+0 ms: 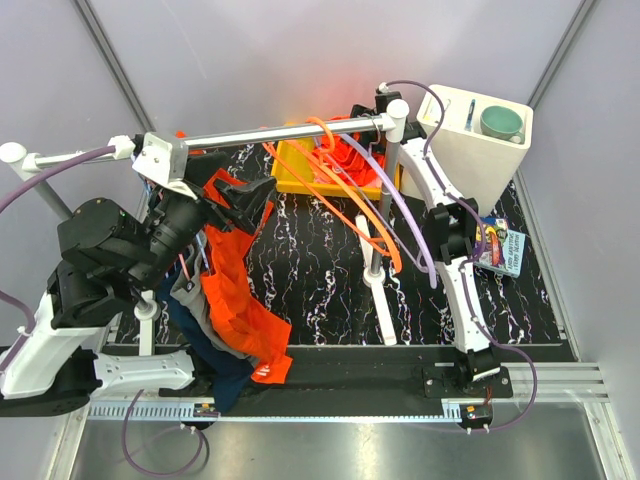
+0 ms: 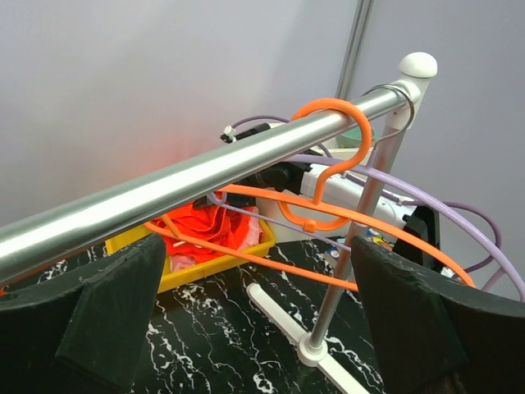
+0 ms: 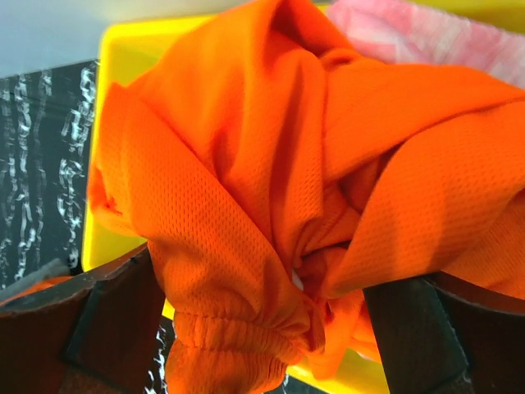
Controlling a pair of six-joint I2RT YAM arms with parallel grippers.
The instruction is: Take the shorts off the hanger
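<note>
Your right arm is reaching over to the far edge of the counter, where the yellow bin [image 1: 285, 178] is sitting just behind the rail [image 1: 280, 132]. The right gripper [image 3: 258, 279] is standing with its jaws spread wide. The orange shorts [image 3: 246, 148] are bulging up between its two fingers [image 3: 107, 328], and I cannot tell whether the pads are touching the cloth. These shorts are lying bunched in the bin, off any hanger, and the pink shorts [image 3: 426, 37] are lying against them in the same bin.

Your left gripper [image 1: 243, 200] is hanging toward the far left corner, just under the left end of the rail. Its jaws are also spread and are gripping nothing, and in its wrist view the rail is crossing above the gap. The gripper is sitting right beside the top of a hanging orange garment [image 1: 240, 290], though contact is unclear. That garment is draping from the rail down toward the near edge, over a grey cloth [image 1: 195, 305] and a dark blue cloth [image 1: 225, 375].

At the rail's right end a bare orange hanger [image 2: 328, 176] is hooking over the bar, with lilac hangers [image 1: 400, 215] hanging just beside it.
</note>
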